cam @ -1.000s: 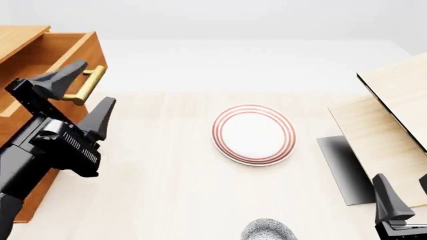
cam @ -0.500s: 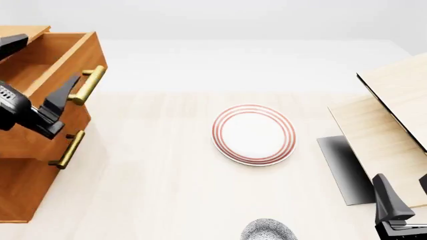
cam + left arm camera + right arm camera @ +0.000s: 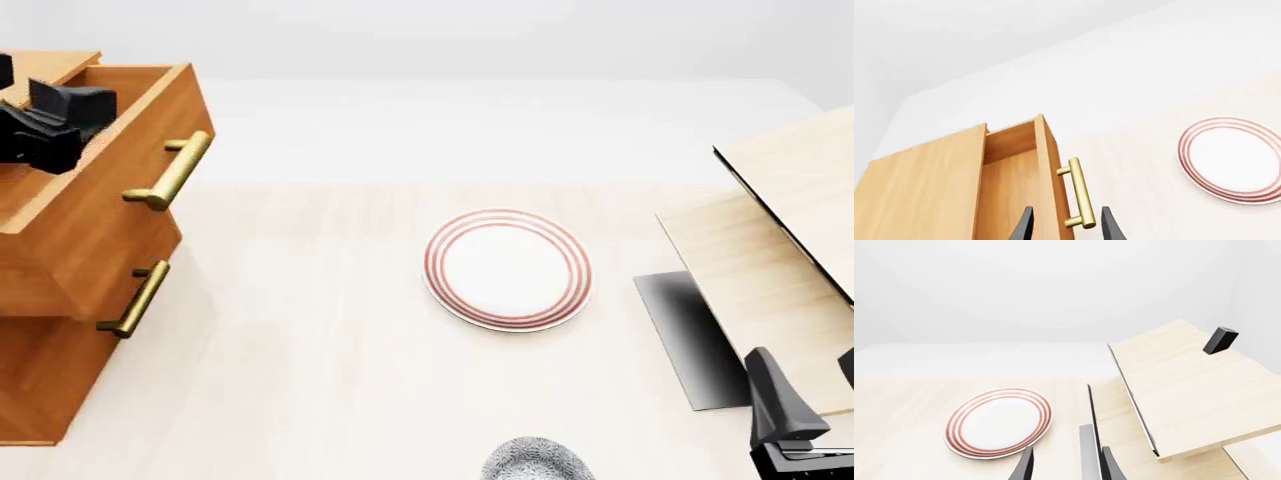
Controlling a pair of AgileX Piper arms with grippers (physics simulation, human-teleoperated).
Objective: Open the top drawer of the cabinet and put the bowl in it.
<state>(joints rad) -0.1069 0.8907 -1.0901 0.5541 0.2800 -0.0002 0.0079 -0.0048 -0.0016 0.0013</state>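
The orange-brown cabinet [image 3: 40, 380] stands at the left edge of the table. Its top drawer [image 3: 100, 215] is pulled out, with the brass handle [image 3: 170, 172] free. My left gripper [image 3: 60, 120] hovers over the open drawer at the far left. In the left wrist view its fingers [image 3: 1025, 226] stand apart and empty above the drawer's handle [image 3: 1079, 195]. The speckled bowl [image 3: 538, 461] sits at the near edge of the table, partly cut off by the frame. My right gripper [image 3: 805, 360] is low at the near right, open and empty, to the right of the bowl.
A white plate with red rings [image 3: 507, 268] lies mid-table and also shows as the plate [image 3: 999, 422] in the right wrist view. A pale light-wood structure [image 3: 781, 230] with a dark base fills the right side. A second drawer handle [image 3: 135, 298] sits below the top drawer.
My left gripper has drawn away from the drawer handle, up and to the far left over the open drawer. The drawer stays pulled out. The right arm has not moved.
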